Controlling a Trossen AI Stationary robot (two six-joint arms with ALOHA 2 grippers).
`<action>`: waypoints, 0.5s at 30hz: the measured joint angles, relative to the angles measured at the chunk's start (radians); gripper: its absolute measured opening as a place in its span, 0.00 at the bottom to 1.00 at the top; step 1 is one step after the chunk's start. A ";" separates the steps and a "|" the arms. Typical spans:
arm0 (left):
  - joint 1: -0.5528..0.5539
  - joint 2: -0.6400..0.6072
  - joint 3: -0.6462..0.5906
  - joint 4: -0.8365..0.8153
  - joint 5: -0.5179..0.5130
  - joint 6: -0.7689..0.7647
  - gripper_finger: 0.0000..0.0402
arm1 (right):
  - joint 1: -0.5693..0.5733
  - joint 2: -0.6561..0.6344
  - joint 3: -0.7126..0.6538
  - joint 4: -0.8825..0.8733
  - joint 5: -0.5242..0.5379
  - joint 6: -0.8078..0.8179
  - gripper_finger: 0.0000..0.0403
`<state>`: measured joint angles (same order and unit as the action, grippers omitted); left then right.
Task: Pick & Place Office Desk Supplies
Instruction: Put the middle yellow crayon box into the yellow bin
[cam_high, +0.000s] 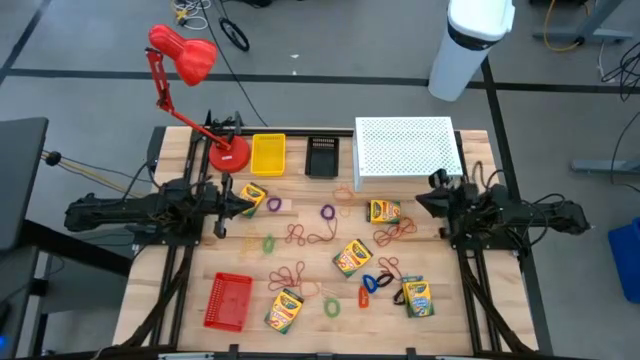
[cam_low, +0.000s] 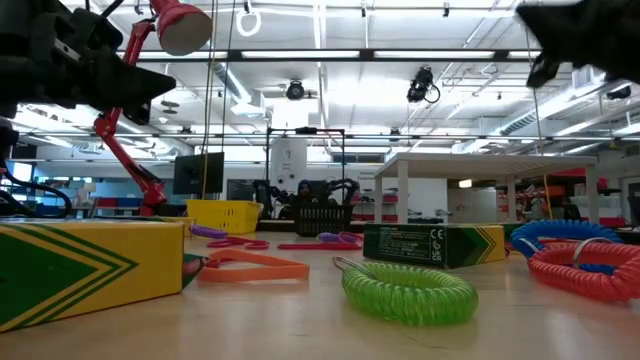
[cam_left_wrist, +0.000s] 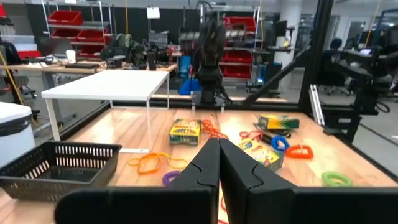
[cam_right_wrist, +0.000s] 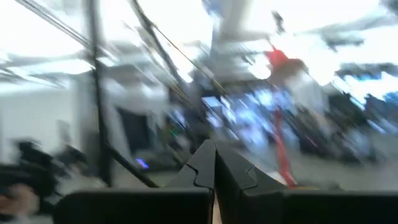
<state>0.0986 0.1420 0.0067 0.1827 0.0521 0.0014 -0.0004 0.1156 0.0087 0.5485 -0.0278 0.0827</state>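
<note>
Both my left gripper (cam_left_wrist: 217, 163) and right gripper (cam_right_wrist: 214, 171) are clenched empty. Crayon boxes (cam_high: 352, 257) and bands sprawl from center to six o'clock; everything's left to sort.

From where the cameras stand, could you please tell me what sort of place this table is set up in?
Most likely a robotics lab or workshop. Behind the wooden table stand shelves of red storage bins, a workbench and another robot arm, under bright strip lights on an open ceiling.

Little wording is legible anywhere, only the name Crayola and a CE mark on the crayon boxes (cam_low: 430, 243).
</note>
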 joint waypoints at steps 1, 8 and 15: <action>0.000 0.007 0.000 0.001 -0.002 0.001 0.01 | 0.001 0.013 0.003 0.029 -0.008 -0.005 0.01; 0.001 0.051 0.000 0.150 -0.120 0.048 0.06 | 0.001 0.223 0.054 -0.068 0.207 -0.020 0.01; 0.000 0.114 0.000 0.256 -0.049 0.123 0.05 | 0.001 0.497 0.151 -0.054 0.173 0.041 0.01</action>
<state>0.0990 0.2557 0.0067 0.4383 0.0027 0.1239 0.0006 0.6131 0.1602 0.4948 0.1449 0.1237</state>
